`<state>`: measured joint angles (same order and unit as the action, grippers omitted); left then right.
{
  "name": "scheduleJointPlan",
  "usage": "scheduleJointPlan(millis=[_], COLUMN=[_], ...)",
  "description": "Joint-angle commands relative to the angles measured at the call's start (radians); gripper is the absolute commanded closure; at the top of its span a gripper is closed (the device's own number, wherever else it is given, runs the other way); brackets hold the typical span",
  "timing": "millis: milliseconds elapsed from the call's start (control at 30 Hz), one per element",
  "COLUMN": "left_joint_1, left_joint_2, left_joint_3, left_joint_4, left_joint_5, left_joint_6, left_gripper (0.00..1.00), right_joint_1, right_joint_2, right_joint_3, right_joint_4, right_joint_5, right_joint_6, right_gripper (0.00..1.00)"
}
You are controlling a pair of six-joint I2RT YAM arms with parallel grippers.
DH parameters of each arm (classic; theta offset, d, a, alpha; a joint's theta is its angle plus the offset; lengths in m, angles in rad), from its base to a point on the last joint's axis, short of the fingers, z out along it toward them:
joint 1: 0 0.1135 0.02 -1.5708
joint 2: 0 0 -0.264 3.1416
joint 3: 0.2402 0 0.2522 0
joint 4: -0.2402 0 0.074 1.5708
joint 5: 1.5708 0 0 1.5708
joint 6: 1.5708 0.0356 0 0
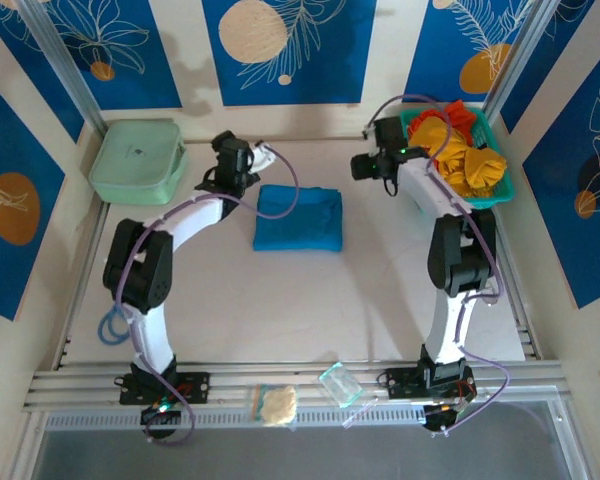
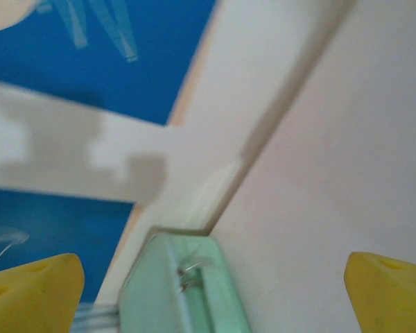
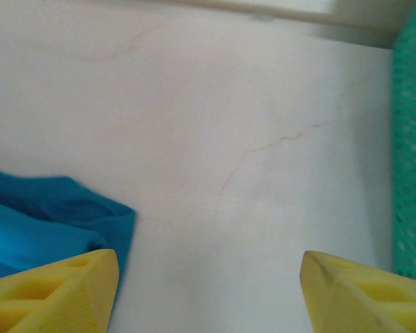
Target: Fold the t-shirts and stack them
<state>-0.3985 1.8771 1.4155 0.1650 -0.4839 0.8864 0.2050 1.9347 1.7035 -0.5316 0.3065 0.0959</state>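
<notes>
Blue t-shirt [image 3: 41, 222] — partly cut off behind yellow fingers [image 3: 55, 291].

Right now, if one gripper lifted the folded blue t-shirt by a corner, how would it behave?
Probably floppy: the blue t-shirt lies as a soft creased bundle on the table, so a corner lift would likely unfold it. Likely light, given the thin cloth layers at its edge. A push would probably bunch it.

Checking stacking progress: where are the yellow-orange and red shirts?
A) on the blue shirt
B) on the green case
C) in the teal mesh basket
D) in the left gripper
C: the yellow-orange and red shirts lie bunched in the teal mesh basket, and the blue shirt lies alone.
</notes>
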Motion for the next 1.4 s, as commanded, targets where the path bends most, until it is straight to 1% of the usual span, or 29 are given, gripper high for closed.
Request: scheduleJointPlan(millis=[0,100,167,233,300,333,367,400,433,500,600,633,767,900,967,1033,1067,1133,1200,1300,1367], left_joint_1=[0.012,0.01,0.009,0.009,0.01,0.008,0.006,0.002,-0.005,-0.017,-0.027,-0.028,-0.037,-0.051,-0.057,-0.06,-0.062,-0.063,-0.064,-0.063,-0.062], left_joint_2=[-0.1,-0.138,-0.144,-0.138,-0.132,-0.129,-0.127,-0.125,-0.121,-0.103,-0.045,-0.02,0.089,0.18,0.218,0.263,0.281,0.322,0.361,0.413,0.452], left_joint_3=[0.069,0.146,0.205,0.248,0.245,0.228,0.208,0.18,0.154,0.122,0.117,0.123,0.167,0.203,0.218,0.232,0.239,0.258,0.28,0.329,0.375], left_joint_4=[-0.174,-0.51,-0.739,-0.932,-1.019,-1.035,-1.032,-1.012,-0.989,-0.948,-0.905,-0.892,-0.863,-0.836,-0.828,-0.815,-0.811,-0.804,-0.807,-0.822,-0.84], left_joint_5=[-0.129,-0.112,-0.048,0.078,0.237,0.316,0.376,0.425,0.449,0.467,0.487,0.498,0.532,0.542,0.541,0.542,0.541,0.538,0.529,0.495,0.474], left_joint_6=[-0.25,-0.465,-0.62,-0.741,-0.827,-0.862,-0.885,-0.91,-0.936,-0.967,-0.998,-1.006,-1.028,-1.042,-1.05,-1.059,-1.064,-1.07,-1.074,-1.073,-1.063], left_gripper=[0.01,0.02,0.05,0.11,0.17,0.2,0.21,0.22,0.21,0.22,0.25,0.27,0.33,0.36,0.41,0.48,0.49,0.53,0.61,0.79,0.82], right_joint_1=[0.013,0.028,0.051,0.085,0.118,0.132,0.143,0.154,0.163,0.178,0.191,0.193,0.194,0.192,0.187,0.182,0.179,0.172,0.165,0.148,0.135], right_joint_2=[-0.1,-0.157,-0.178,-0.183,-0.175,-0.162,-0.146,-0.122,-0.096,-0.044,0.029,0.05,0.111,0.159,0.181,0.205,0.216,0.239,0.266,0.316,0.354], right_joint_3=[-0.002,-0.069,-0.118,-0.161,-0.193,-0.204,-0.207,-0.205,-0.197,-0.171,-0.134,-0.125,-0.095,-0.068,-0.056,-0.046,-0.043,-0.032,-0.021,0.024,0.068], right_joint_4=[-0.253,-0.315,-0.336,-0.343,-0.331,-0.32,-0.315,-0.312,-0.312,-0.32,-0.325,-0.322,-0.306,-0.294,-0.289,-0.282,-0.28,-0.273,-0.266,-0.271,-0.281], right_joint_5=[-0.074,-0.176,-0.227,-0.259,-0.259,-0.26,-0.261,-0.265,-0.262,-0.247,-0.227,-0.221,-0.22,-0.228,-0.238,-0.252,-0.259,-0.274,-0.288,-0.31,-0.317], right_joint_6=[0.251,0.33,0.371,0.399,0.42,0.431,0.438,0.442,0.446,0.449,0.451,0.455,0.461,0.457,0.456,0.453,0.453,0.451,0.443,0.433,0.422], right_gripper=[0.27,0.23,0.19,0.17,0.17,0.18,0.18,0.21,0.24,0.29,0.33,0.35,0.37,0.44,0.51,0.54,0.57,0.61,0.69,0.87,1.0])
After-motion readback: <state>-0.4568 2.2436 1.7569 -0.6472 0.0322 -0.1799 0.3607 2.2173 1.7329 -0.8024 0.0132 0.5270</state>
